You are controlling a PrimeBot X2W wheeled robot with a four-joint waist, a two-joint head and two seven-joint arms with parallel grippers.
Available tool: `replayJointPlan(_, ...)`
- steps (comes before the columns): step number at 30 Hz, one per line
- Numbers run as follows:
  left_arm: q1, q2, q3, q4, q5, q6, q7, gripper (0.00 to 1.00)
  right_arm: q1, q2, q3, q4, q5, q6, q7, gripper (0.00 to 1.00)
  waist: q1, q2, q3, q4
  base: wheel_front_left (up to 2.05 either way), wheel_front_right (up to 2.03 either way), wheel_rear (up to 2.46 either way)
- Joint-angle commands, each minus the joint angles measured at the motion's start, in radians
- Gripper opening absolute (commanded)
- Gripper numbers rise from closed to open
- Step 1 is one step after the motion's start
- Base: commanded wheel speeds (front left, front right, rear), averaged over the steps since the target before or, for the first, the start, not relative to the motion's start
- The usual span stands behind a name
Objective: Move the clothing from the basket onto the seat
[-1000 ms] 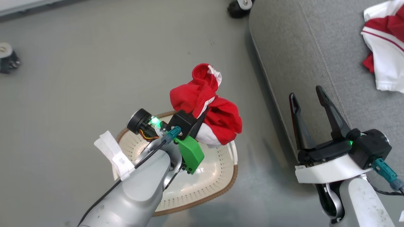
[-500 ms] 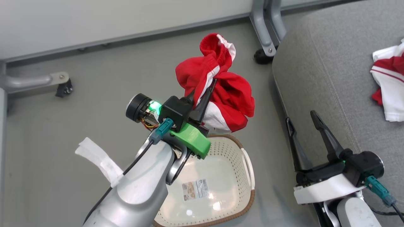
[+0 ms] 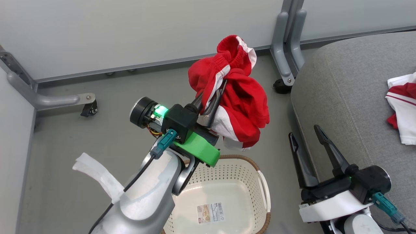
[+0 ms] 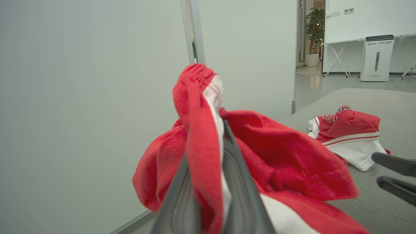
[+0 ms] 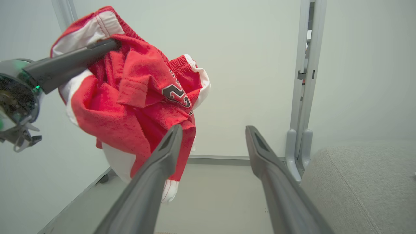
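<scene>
Empty cream-white perforated plastic basket down front. Left gripper is clamped on the bunched red-and-white fabric garment, aloft beside the light-grey upholstered seat, not over it. Right gripper is spread, moving. Thin pinch: a fast swing might shed it onto the floor. The other red-and-white garment lies on the cushion.

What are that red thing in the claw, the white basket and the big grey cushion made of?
The red garment looks like soft knit fabric, matte: it bunches and folds, with a ribbed elastic waistband. The basket seems moulded plastic, slightly glossy, perforated; its brown rim looks woven, perhaps imitation. The seat appears to be coarse-weave upholstery cloth, matte, with a stitched seam.
</scene>
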Motion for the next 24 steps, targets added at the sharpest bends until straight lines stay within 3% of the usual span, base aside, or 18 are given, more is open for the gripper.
replayJointPlan(1, 0.012, 0.001, 0.003, -0.005, 0.011, 0.0, -0.003, 0.0, 0.004, -0.003, 0.008, -0.014, -0.008, -0.001, -0.002, 1.0, 0.0001, 0.0034, -0.001, 0.004, 0.0, 0.0, 0.0)
replayJointPlan(11, -0.008, 0.001, 0.009, 0.0, 0.015, 0.0, -0.003, 0.0, -0.052, -0.003, 0.165, -0.104, -0.063, -0.001, -0.002, 1.0, 0.0001, 0.0034, 0.008, 0.003, 0.0, 0.0, 0.0)
replayJointPlan(24, -0.029, 0.0, -0.068, -0.049, -0.025, 0.006, -0.003, 0.0, -0.214, -0.033, 0.249, 0.115, -0.137, -0.001, 0.003, 1.0, 0.0001, 0.0034, 0.055, 0.03, 0.0, 0.0, 0.0)
